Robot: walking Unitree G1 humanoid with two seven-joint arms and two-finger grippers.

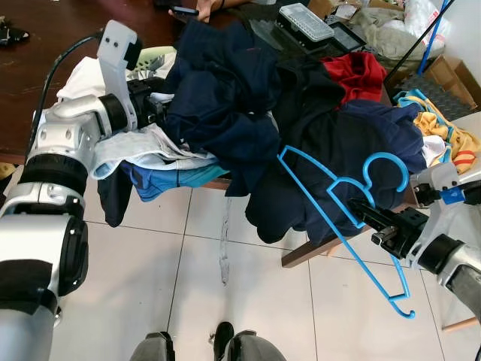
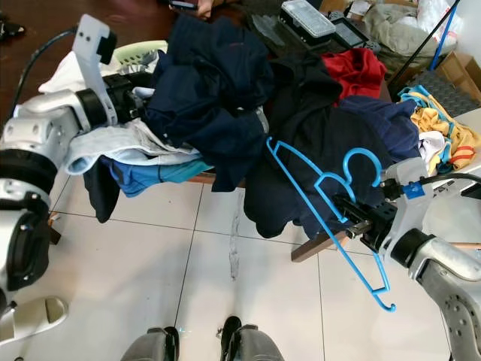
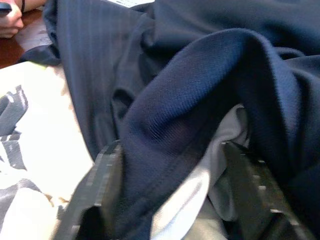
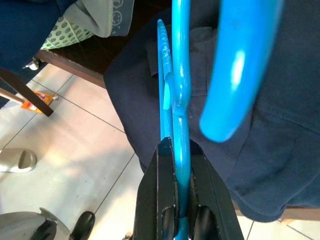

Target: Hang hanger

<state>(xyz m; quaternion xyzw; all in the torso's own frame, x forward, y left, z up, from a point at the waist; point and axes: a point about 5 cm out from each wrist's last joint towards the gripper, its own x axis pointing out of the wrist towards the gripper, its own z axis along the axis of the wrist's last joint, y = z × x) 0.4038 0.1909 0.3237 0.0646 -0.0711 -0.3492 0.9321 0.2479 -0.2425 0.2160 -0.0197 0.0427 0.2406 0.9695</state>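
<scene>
A blue plastic hanger (image 1: 342,207) hangs in the air beside the table's front edge, over the tiled floor. My right gripper (image 1: 359,208) is shut on it just below the hook (image 4: 235,65); both black fingers (image 4: 162,195) pinch the blue bar. My left gripper (image 1: 167,105) reaches into the heap of clothes from the left. Its two fingers (image 3: 95,185) stand apart around a fold of a navy garment (image 3: 200,95), with grey cloth under it. The navy garment (image 1: 225,90) lies on top of the heap.
A dark wooden table (image 1: 45,45) bears a big heap of clothes: dark blue, red (image 1: 357,71), yellow (image 1: 443,135) and white pieces. A person's hand (image 1: 197,7) holds a phone at the far edge. White tiled floor (image 1: 150,271) lies in front. My feet (image 1: 225,342) show below.
</scene>
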